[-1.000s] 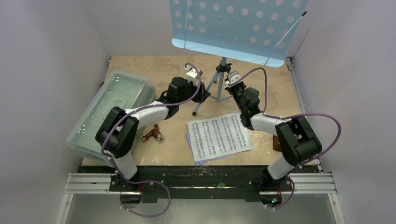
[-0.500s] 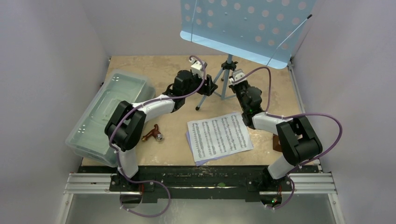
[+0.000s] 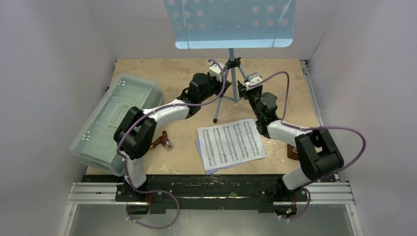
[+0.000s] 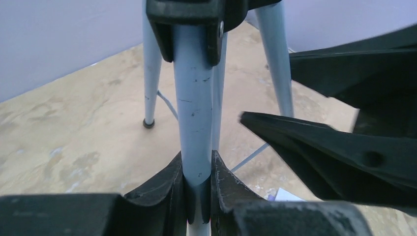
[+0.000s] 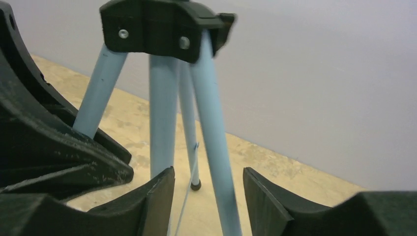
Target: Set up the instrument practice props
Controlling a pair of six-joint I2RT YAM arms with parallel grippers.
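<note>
Top view: from above and behind, we looked down on the whole worktop (image 3: 147,69). Both wrist cameras sat close, facing the legs of the music stand (image 3: 231,37), which all three views shared.

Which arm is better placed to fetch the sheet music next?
Right, likely. The right pincer stands open around a leg of the music stand, holding nothing, with its arm beside the sheet music. The left pincer is clamped on the stand.
</note>
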